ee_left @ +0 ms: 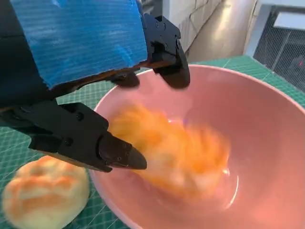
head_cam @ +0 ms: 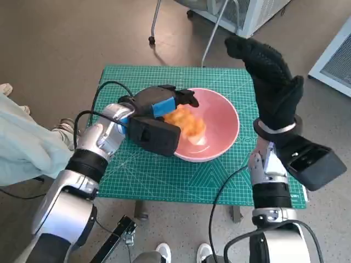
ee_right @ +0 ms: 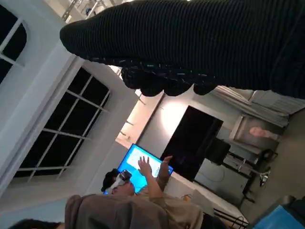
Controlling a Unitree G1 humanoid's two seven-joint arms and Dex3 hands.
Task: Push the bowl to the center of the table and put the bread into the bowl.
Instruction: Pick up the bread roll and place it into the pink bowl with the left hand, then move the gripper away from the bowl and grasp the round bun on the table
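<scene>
At frame centre the left hand [head_cam: 164, 107] is spread, empty, over the pink bowl [head_cam: 226, 118] holding blurred bread [head_cam: 185, 123]; the right hand [head_cam: 270, 82], fingers apart, is raised past the mat's right edge.

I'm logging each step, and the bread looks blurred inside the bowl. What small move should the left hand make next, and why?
Probably lift the left hand up and back from the pink bowl. The bread is blurred inside the bowl, apparently already out of the fingers, which are spread above it. Another bun lies on the mat beside the bowl.

One bowl [head_cam: 219, 118], two bread rolls [ee_left: 178, 157]
</scene>
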